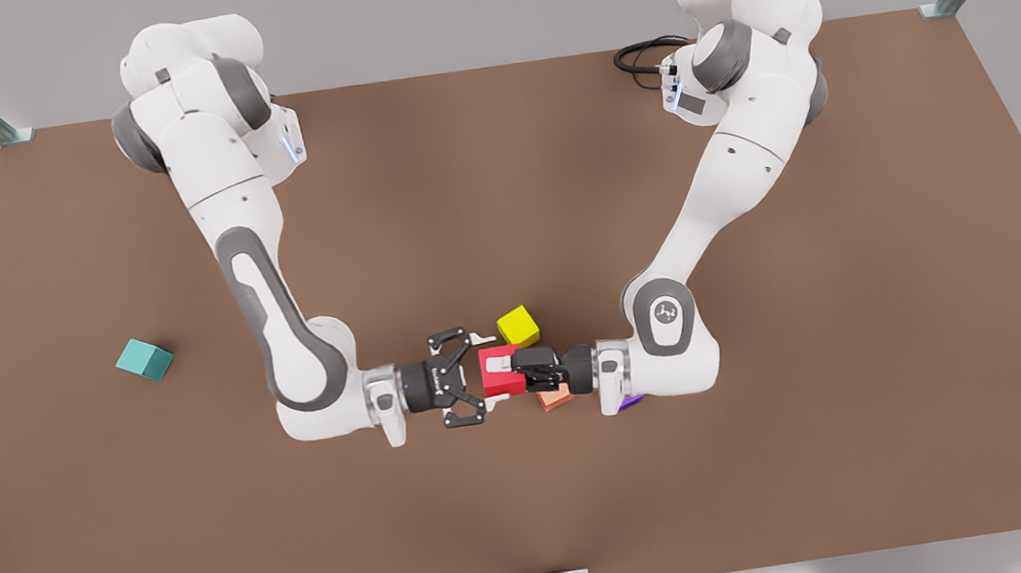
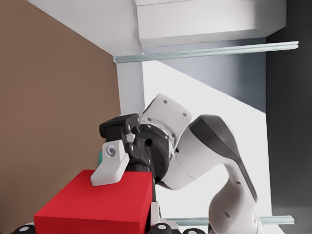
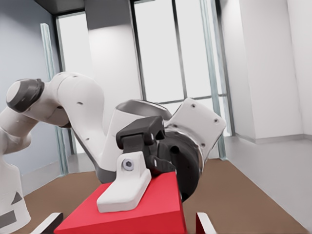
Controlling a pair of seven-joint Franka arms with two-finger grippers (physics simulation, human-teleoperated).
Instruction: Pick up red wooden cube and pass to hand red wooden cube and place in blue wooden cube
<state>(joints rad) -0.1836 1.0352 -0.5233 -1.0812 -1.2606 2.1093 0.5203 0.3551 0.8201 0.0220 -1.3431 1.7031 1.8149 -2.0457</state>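
The left pincer point(image 1: 509, 370), on the arm that reaches in from the front view's right, is clenched on the red cube point(image 1: 498, 384) and holds it off the counter point(image 1: 779, 448). In the right wrist view one of its pale fingers point(image 3: 124, 187) lies flat across the red cube's upper face. The right pincer point(image 1: 480, 375), on the arm that comes in from the front view's left, faces it from the opposite end of the red cube and is released. Its black linkage is splayed and its two fingertips point(image 3: 48, 222) stand wider than the red cube, one on each side of that end. In the left wrist view one pale finger point(image 2: 109, 168) of this pincer shows at the far edge of the red cube, and whether it touches there cannot be told. Both wrists lie roughly level and in line, with the red cube between them. A yellow cube point(image 1: 518, 326) sits on the counter just past the red cube, toward the arm bases. An orange cube point(image 1: 554, 399) peeks out from under the left pincer, on the side of the red cube nearer the front camera. A purple cube point(image 1: 629, 401) shows as a sliver under the left wrist, farther from the red cube toward the front view's right. The teal cube point(image 1: 144, 359) rests alone on the counter, well apart from the red cube, toward the front view's left.
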